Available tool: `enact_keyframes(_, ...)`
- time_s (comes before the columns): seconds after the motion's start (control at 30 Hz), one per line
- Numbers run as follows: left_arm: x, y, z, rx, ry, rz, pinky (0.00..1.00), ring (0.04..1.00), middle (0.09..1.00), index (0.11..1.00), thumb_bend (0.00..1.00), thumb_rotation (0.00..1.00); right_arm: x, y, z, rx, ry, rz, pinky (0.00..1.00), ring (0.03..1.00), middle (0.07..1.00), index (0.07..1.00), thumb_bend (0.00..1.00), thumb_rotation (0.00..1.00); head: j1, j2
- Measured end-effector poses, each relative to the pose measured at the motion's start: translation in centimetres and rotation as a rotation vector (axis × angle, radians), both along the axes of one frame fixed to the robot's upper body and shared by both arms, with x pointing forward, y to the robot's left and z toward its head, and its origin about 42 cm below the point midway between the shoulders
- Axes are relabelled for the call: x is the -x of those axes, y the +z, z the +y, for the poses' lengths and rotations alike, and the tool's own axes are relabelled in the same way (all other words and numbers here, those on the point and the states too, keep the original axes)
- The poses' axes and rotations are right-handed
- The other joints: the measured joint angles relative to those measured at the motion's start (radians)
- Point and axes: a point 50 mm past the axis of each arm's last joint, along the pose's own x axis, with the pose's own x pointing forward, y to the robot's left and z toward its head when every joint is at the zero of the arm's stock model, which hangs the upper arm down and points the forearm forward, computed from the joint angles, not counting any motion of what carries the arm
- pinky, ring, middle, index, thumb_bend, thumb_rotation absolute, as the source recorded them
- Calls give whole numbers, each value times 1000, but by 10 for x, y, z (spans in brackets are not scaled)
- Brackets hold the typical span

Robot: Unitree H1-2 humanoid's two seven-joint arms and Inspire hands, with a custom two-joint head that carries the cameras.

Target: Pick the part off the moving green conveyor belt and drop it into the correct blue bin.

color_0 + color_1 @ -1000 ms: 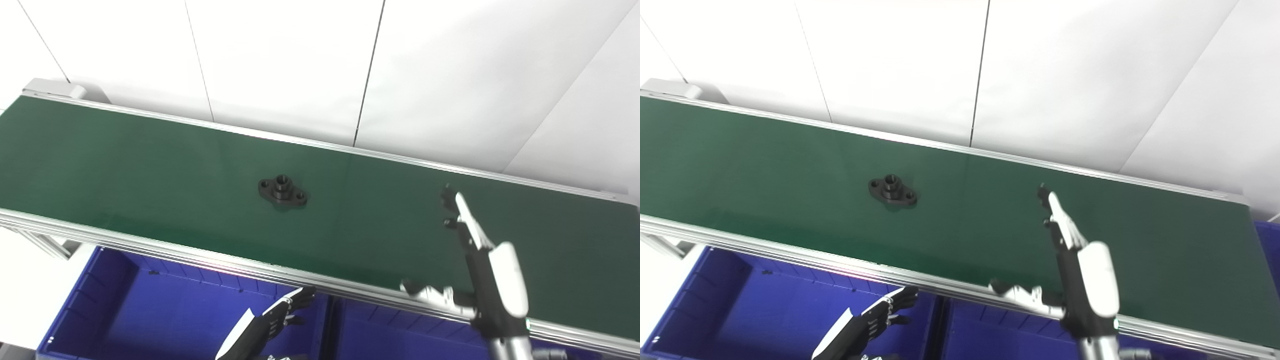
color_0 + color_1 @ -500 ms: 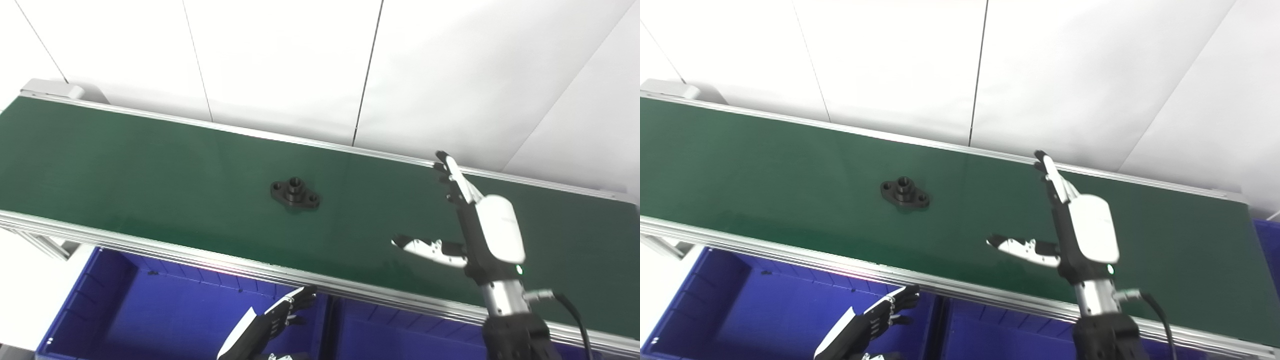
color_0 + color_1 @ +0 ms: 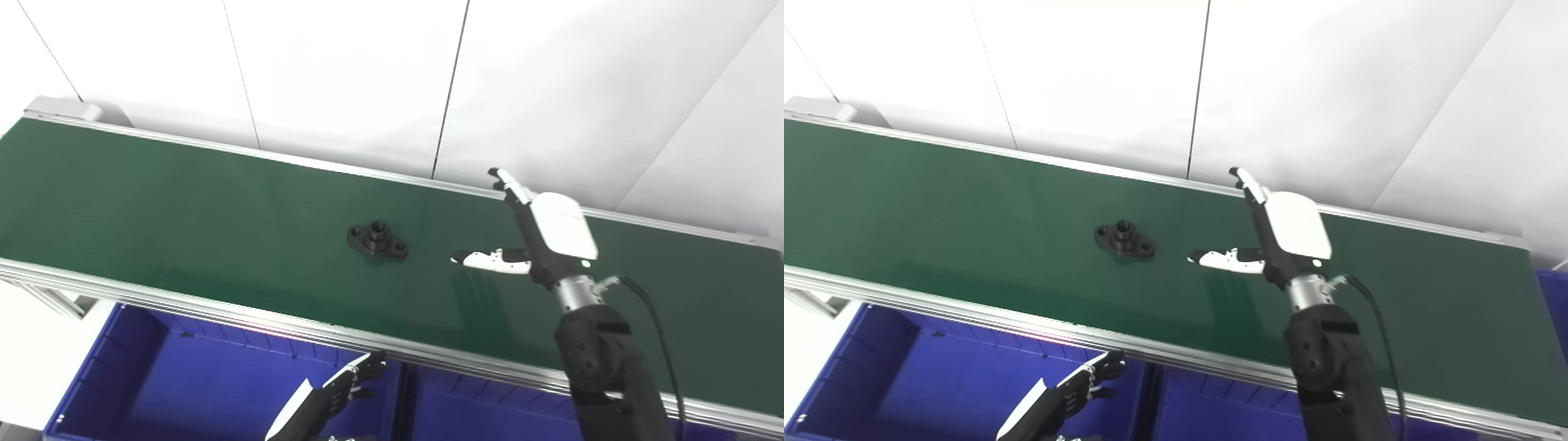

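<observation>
A black flanged part [image 3: 378,241] with a raised hub and two ear holes lies flat near the middle of the green conveyor belt [image 3: 184,208]. My right hand [image 3: 539,236] hovers over the belt to the right of the part, open, thumb stretched toward it and fingers pointing at the far rail; a gap of belt separates them. My left hand [image 3: 343,392] hangs low over the left blue bin [image 3: 153,373], below the belt's near rail, open and holding nothing.
The belt's aluminium near rail [image 3: 245,315] runs between the bins and the belt. A second blue bin [image 3: 484,410] sits to the right of the first, partly hidden by my right arm. White wall panels stand behind the belt.
The part has ridden the belt to the right. My right hand has risen from the near rail, moved forward and left over the belt toward the part. The left hand has stayed put.
</observation>
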Motion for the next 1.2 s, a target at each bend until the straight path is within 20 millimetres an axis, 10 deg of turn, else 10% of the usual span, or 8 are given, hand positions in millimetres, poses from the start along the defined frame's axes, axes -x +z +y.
enact_keyframes(0.33,0,0,0,1,-1,-1,822,914,906,914,809,641,-27,1,26,111,-23,33,554,719,812,884,880,617,-8,0)
enact_keyframes(1.2,0,3,-3,7,-4,-11,820,913,907,913,816,641,-18,-44,58,193,12,193,511,644,743,839,895,663,6,6)
